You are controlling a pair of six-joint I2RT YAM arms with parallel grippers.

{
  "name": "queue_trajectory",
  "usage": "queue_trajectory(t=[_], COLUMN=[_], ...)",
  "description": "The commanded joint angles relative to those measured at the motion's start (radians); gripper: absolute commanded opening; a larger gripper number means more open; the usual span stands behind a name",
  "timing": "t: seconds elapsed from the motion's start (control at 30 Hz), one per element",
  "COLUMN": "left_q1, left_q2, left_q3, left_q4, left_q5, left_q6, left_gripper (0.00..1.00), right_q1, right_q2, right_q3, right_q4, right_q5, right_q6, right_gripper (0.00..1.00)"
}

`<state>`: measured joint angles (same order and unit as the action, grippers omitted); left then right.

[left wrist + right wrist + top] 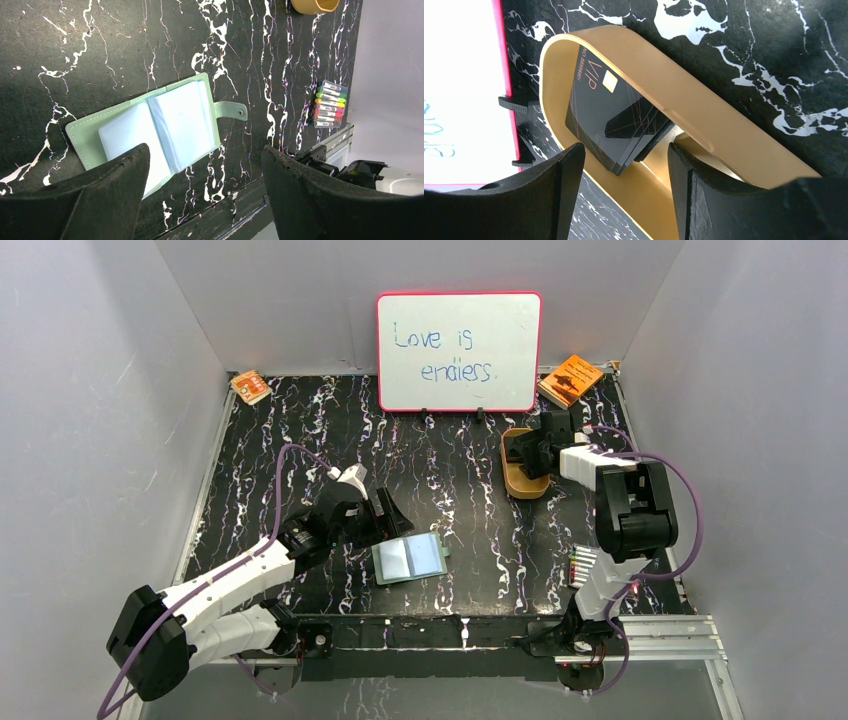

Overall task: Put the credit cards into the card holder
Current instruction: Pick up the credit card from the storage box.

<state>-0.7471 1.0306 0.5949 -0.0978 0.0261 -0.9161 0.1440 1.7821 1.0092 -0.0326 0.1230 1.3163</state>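
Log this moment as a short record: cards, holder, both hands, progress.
credit cards: overlapping, lying in the tan tray
card holder: lying open on the table, pale inside facing up, strap out to one side
left hand: open, above the holder, holding nothing
right hand: open, over the cards in the tray, not gripping them
progress: no card in the holder yet

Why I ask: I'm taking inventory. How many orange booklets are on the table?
2. One orange booklet lies at the back-left corner, the other orange booklet at the back-right corner; none looks hidden.
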Motion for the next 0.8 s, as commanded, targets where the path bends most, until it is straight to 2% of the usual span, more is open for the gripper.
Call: queue_trajectory(t=[0.0,0.07,0.27,0.47,0.77], left_q1=[0.004,0.003,0.005,0.003,0.004], left_q2=[-0.005,0.000,0.004,0.002,0.005], left_q3=[-0.009,-0.007,-0.006,-0.008,-0.010], left_q4=[0.005,0.006,0.000,-0.002,0.009], left_q5=[-0.006,-0.007,-0.008,-0.008,0.001], left_q6=[0.005,0.006,0.007,0.007,0.002], left_gripper=[0.78,0.78,0.78,0.78,0.78], right_q1=[-0.006,-0.005,-0.008,-0.010,-0.009], right_q2=[0.032,0.043,0.066,0.052,0.004], right_q3=[0.047,0.058,0.072,0.043,-0.013], right_q4=[-0.058,-0.070,-0.072,-0.056,-0.030], right_q5=[0.043,0.041,0.014,0.005,-0.006], right_q6=[0.011,0.007,-0.017,-0.022,-0.026], right_gripper=[0.70,0.70,0.57,0.49,0.42])
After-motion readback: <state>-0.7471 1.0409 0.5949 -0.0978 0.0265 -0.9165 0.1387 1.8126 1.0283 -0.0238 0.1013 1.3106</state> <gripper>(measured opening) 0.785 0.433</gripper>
